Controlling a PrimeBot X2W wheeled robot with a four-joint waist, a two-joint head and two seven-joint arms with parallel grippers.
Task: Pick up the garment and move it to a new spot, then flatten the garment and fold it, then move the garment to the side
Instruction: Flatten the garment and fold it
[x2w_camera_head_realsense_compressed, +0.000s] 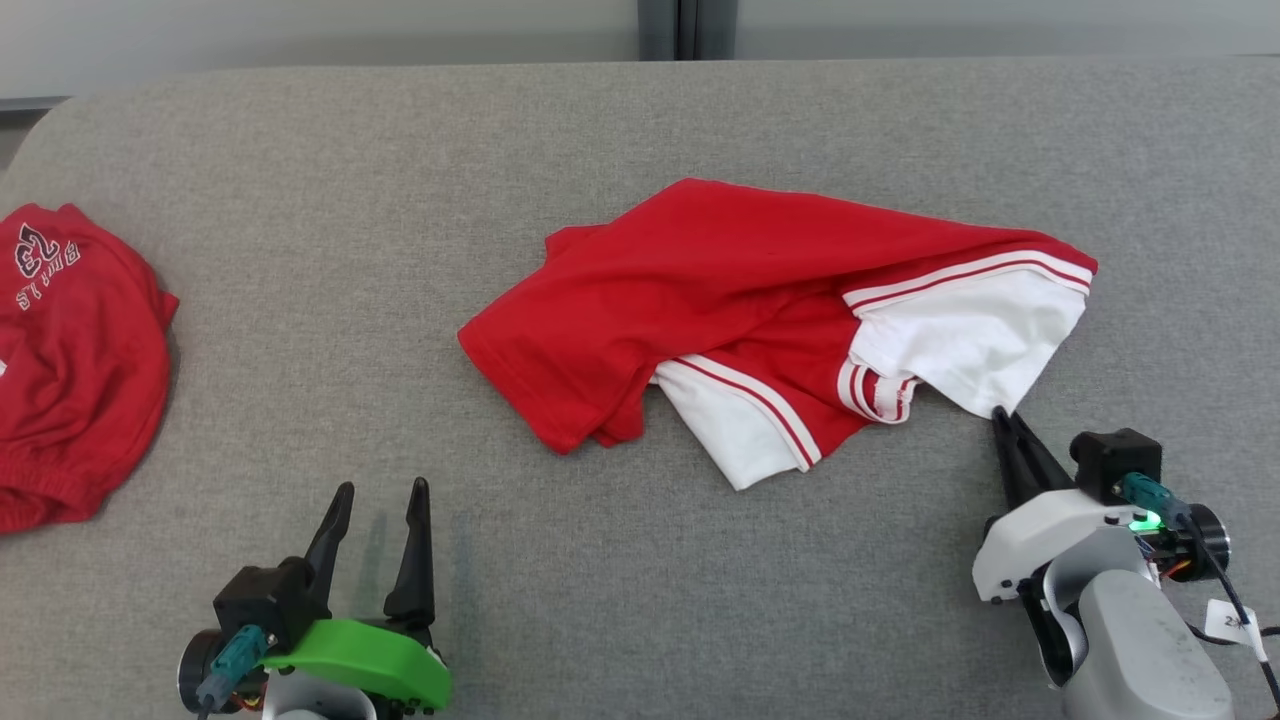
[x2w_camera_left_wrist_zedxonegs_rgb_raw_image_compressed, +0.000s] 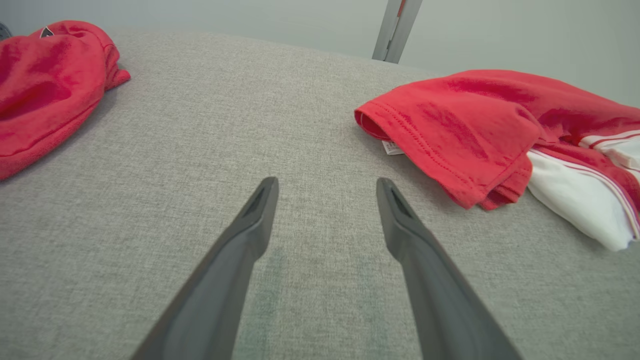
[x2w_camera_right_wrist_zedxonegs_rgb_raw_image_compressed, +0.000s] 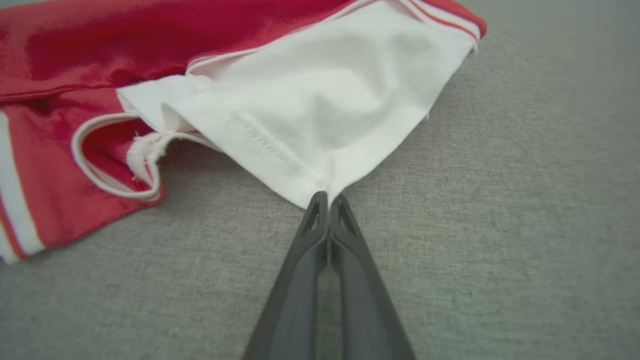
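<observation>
**Item 1, garment** (x2w_camera_head_realsense_compressed: 740, 300): a red shirt with white, red-striped sleeves. It lies crumpled and part folded over itself at the middle of the grey table (x2w_camera_head_realsense_compressed: 400, 150). Take it as your reference for every entry below.

**Item 2, right gripper** (x2w_camera_head_realsense_compressed: 1000, 415): sits at the garment's near right corner. Your two fingers are pinched together on the tip of the white sleeve (x2w_camera_right_wrist_zedxonegs_rgb_raw_image_compressed: 320, 100), and the cloth puckers into the fingertips.

**Item 3, left gripper** (x2w_camera_head_realsense_compressed: 383, 485): sits left of the garment and nearer the robot, apart from it, over bare table. Its fingers are spread wide with nothing between them.

**Item 4, second red garment** (x2w_camera_head_realsense_compressed: 70, 360): lies well to the left of the garment, bunched up, with white lettering showing. It does not touch the garment.

**Item 5, label** (x2w_camera_left_wrist_zedxonegs_rgb_raw_image_compressed: 391, 147): small and white, it peeks from under the garment's red hem on the side facing your left gripper.
</observation>
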